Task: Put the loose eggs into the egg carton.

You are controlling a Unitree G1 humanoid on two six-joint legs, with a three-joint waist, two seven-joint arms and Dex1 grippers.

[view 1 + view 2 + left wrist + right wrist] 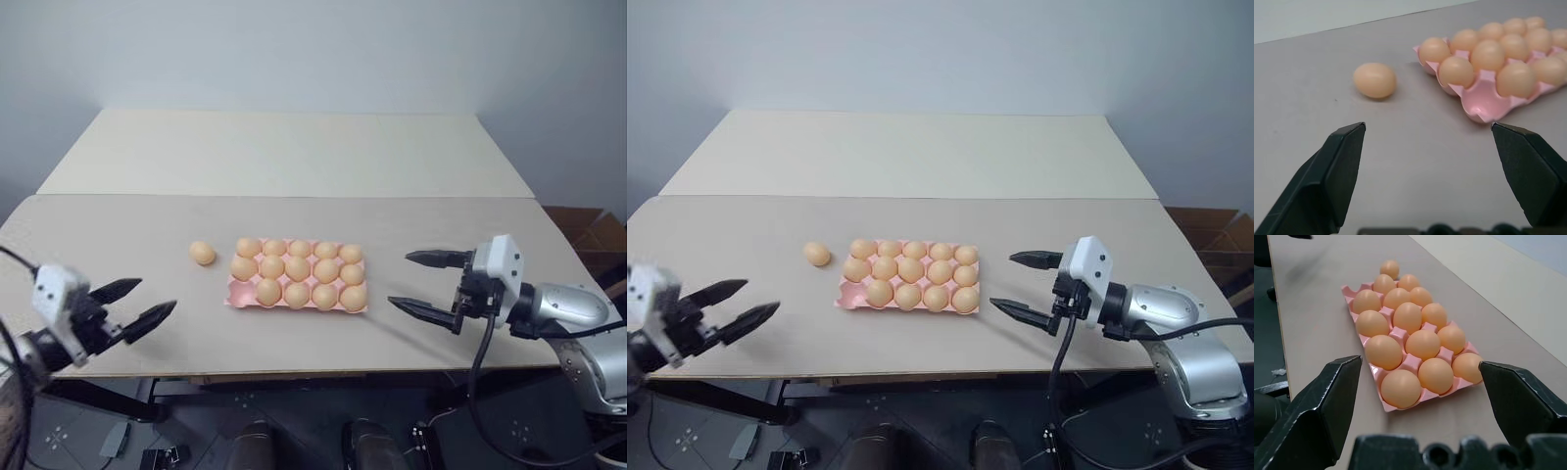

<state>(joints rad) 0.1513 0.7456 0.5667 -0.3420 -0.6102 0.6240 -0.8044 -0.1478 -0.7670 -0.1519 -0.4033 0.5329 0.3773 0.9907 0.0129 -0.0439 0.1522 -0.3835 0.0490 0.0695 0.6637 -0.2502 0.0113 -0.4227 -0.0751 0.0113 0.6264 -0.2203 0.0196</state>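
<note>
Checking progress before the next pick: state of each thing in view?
egg carton: flat on the table, fourteen cups filled, near-left corner cup empty.
loose egg: on the table, left of the carton, apart from it, untouched.
left gripper: jaws open, empty, short of the egg.
right gripper: jaws open, empty, right of the carton.

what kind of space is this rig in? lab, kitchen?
Most likely a lab or test room, not a kitchen: plain beige tables against a bare grey wall, a cardboard box on the floor, and only the egg carton staged.
</note>
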